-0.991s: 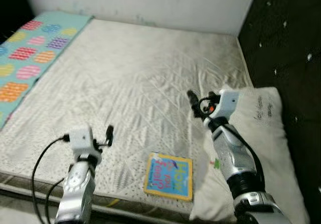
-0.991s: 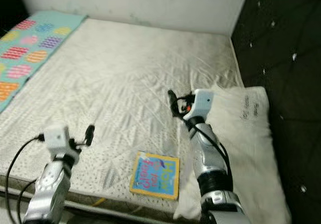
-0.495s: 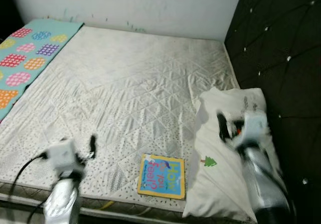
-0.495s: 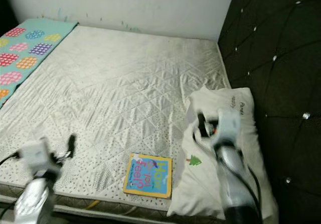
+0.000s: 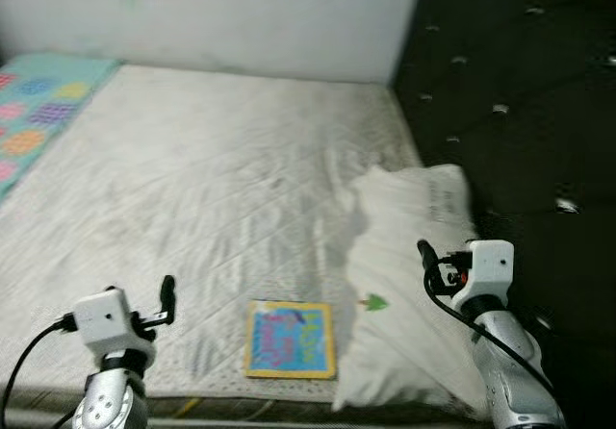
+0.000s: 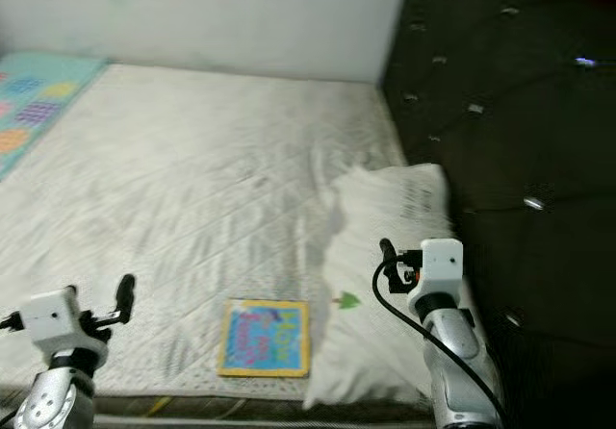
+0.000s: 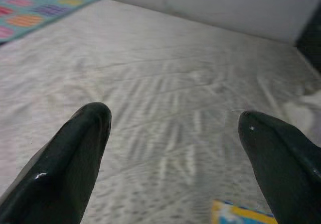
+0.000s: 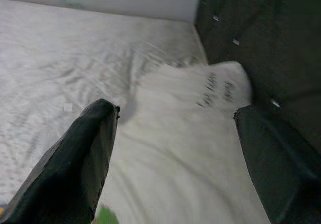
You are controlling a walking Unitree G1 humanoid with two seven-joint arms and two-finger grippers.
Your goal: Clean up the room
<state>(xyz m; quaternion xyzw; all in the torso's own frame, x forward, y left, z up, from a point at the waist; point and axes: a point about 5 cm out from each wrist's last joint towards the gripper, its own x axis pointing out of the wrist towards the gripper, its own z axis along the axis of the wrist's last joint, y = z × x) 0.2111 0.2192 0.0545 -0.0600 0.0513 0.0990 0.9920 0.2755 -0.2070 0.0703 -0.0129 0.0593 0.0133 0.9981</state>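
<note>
A colourful children's book (image 5: 289,339) lies flat near the front edge of the white quilted mattress (image 5: 212,179). To its right, a white pillow (image 5: 409,246) with a small green tree mark rests against the headboard. My left gripper (image 5: 166,296) hovers open above the mattress, left of the book; the left wrist view has the book's corner (image 7: 241,216) below its spread fingers (image 7: 85,133). My right gripper (image 5: 427,260) hangs open over the pillow (image 8: 190,133), holding nothing.
A black tufted headboard (image 5: 510,92) stands along the right side. A white wall (image 5: 212,15) runs behind the bed. A teal blanket (image 5: 38,92) with coloured patches covers the far left of the mattress.
The camera has swung to the right, so the headboard takes more of the picture. My right gripper has drawn back from over the mattress to over the pillow. Both grippers stay open.
</note>
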